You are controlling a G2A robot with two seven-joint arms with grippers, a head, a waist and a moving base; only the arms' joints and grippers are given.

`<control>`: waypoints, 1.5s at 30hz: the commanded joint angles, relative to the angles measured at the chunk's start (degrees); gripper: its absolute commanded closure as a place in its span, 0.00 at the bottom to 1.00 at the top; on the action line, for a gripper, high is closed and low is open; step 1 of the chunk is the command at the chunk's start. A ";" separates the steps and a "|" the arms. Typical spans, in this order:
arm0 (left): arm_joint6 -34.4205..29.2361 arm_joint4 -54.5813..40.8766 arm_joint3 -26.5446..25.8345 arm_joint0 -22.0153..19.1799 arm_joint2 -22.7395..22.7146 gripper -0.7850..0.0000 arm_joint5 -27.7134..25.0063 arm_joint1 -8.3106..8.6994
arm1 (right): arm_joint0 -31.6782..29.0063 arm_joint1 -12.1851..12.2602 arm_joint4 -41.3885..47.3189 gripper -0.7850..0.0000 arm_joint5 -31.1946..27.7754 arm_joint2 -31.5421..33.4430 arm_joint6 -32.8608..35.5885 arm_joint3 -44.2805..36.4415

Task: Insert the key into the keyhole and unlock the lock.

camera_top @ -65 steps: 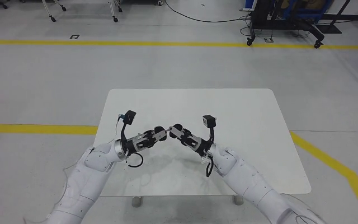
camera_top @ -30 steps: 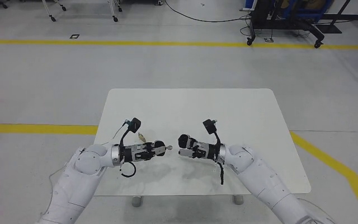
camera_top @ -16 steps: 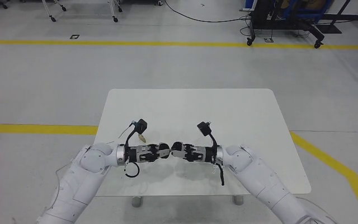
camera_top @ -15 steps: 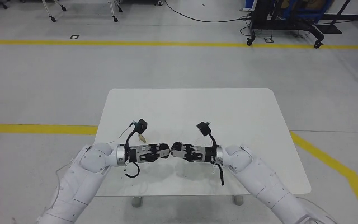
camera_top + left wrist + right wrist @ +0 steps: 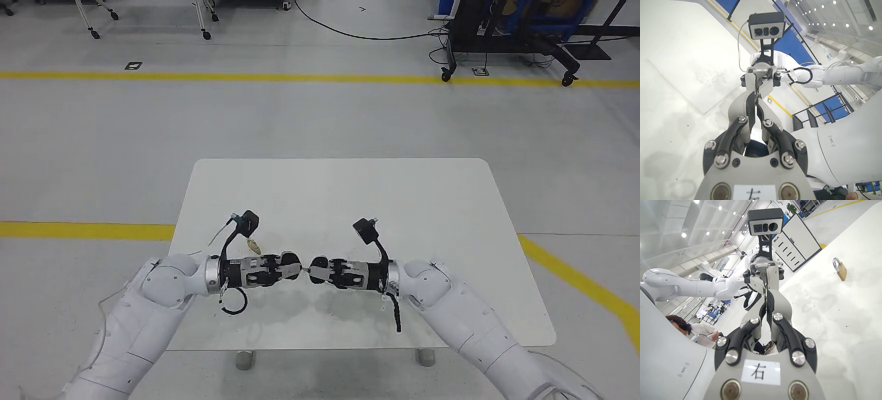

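- Nearest to the robot, low over the front part of the desk (image 5: 400, 200), the two claws meet tip to tip, and they lie almost in one line across the desk.
- The left claw (image 5: 755, 98) is pressed together. At its tips it pinches a small thin metal piece, which is probably the key (image 5: 757, 95).
- The right claw (image 5: 766, 294) is pressed together as well, and its tips are at the same piece. It cannot be told if it also grips the piece.
- The key's long axis seems to run along the line of the two claws, from one tip to the other.
- A little farther from the robot, the brass lock (image 5: 254, 243) lies flat on the desk just beside the left wrist, with its shackle closed.
- The lock is therefore apart from the key, off to the left side, and the left arm is clearly the nearer one.
- The keyhole is too small to see, so it is not clear which way it faces.
- The camera mast of the left wrist rises close to the lock and may stand in the way of a reach.
- Beyond the desk is grey floor with yellow lines.
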 commanded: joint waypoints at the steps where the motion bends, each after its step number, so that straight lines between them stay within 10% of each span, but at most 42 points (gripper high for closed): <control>1: 1.87 1.26 0.35 0.11 -1.39 0.00 -0.07 0.25 | -0.22 0.14 -0.25 1.00 -0.50 0.69 -0.96 0.05; 15: 18.24 38.89 -15.60 10.18 -21.03 0.00 2.45 3.60 | -8.96 4.05 -2.14 1.00 -4.58 15.47 -9.97 -2.52; 30: 21.69 41.49 -15.65 10.35 -21.74 0.00 4.71 3.47 | -10.81 4.47 -1.87 1.00 -4.58 17.23 -11.25 -3.89; 34: 21.62 54.67 -18.17 9.22 -23.45 0.00 4.83 4.04 | -10.81 4.47 -1.87 1.00 -4.58 17.23 -11.25 -3.89; 39: 19.51 59.81 -9.53 0.05 -17.91 0.00 -11.25 4.42 | -10.81 4.47 -1.87 1.00 -4.58 17.23 -11.25 -3.89; 45: 21.60 63.06 -1.28 -12.72 0.80 0.00 -11.30 5.63 | -10.81 4.47 -1.87 1.00 -4.58 17.23 -11.25 -3.89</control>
